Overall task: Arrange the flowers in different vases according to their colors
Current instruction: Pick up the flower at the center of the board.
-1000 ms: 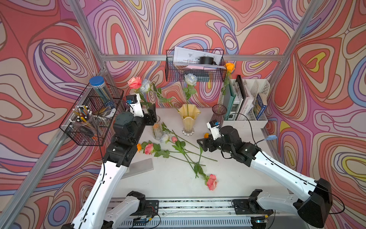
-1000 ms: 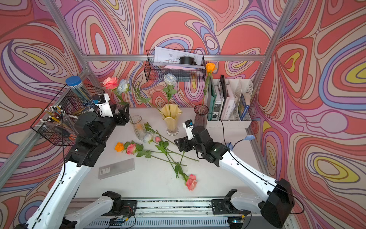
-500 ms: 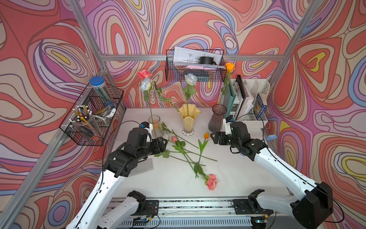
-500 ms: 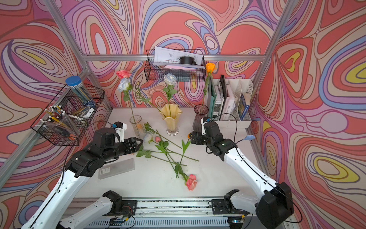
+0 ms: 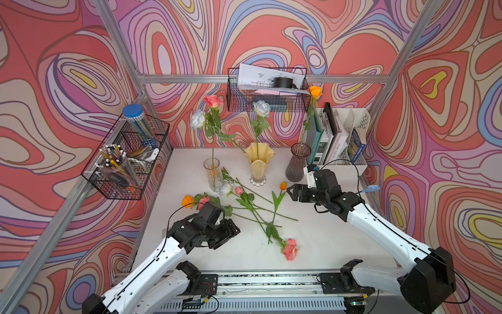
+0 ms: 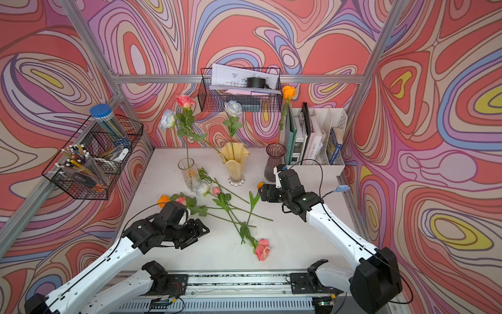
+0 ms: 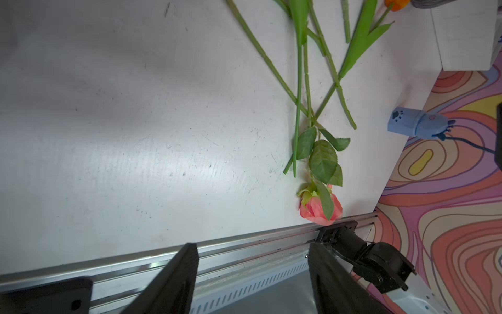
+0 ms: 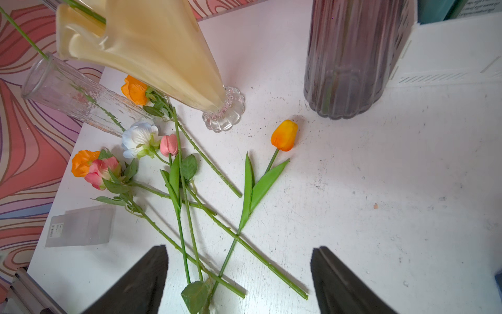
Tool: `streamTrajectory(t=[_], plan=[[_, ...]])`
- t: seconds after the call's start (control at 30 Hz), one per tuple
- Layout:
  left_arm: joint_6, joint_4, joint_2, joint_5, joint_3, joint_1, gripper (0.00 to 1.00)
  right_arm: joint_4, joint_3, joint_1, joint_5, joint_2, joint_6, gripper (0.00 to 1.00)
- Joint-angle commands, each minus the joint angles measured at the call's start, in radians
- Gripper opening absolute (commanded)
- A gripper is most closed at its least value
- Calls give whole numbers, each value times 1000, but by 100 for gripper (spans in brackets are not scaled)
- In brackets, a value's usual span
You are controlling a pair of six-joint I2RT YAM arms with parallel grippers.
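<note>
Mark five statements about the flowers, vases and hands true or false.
1. An orange rose stands in the purple vase. True.
2. Both hands grip flowers. False: the left hand and right hand are open and hold nothing.
3. The orange tulip lies on the table. True.
4. The yellow vase is empty. False: a white rose stands in it.
5. A pink rose lies on the table, apart from the other blooms. True.
</note>
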Motion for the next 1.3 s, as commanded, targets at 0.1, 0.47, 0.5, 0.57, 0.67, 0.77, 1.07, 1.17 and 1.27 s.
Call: streamTrajectory(t=[0.1, 0.47, 0.5, 0.57, 0.67, 0.77, 1.07, 1.17, 1.27], plan=[[-314, 203, 94, -102, -63, -18, 78, 16, -25, -3, -8, -3, 7, 84], [-505, 268, 353, -212, 27, -36, 77, 48, -39, -3, -24, 25, 1, 84], [-501, 291, 376, -219, 29, -36, 77, 52, -41, -3, -27, 26, 0, 84], [-505, 308, 417, -223, 40, -36, 77, 54, -43, -4, -25, 26, -4, 84], [-520, 315, 469, -243, 53, -36, 75, 54, -44, -3, -21, 25, -12, 84], [-538, 311, 498, -283, 66, -36, 74, 54, -48, -4, -20, 14, -19, 84], [-538, 417, 607, -292, 116, -36, 75, 45, -63, -4, -17, -25, -48, 84], [-537, 406, 653, -277, 137, -36, 73, 43, -66, -3, -12, -25, -53, 84], [-539, 391, 684, -269, 149, -36, 67, 48, -73, -4, -11, -33, -57, 84]])
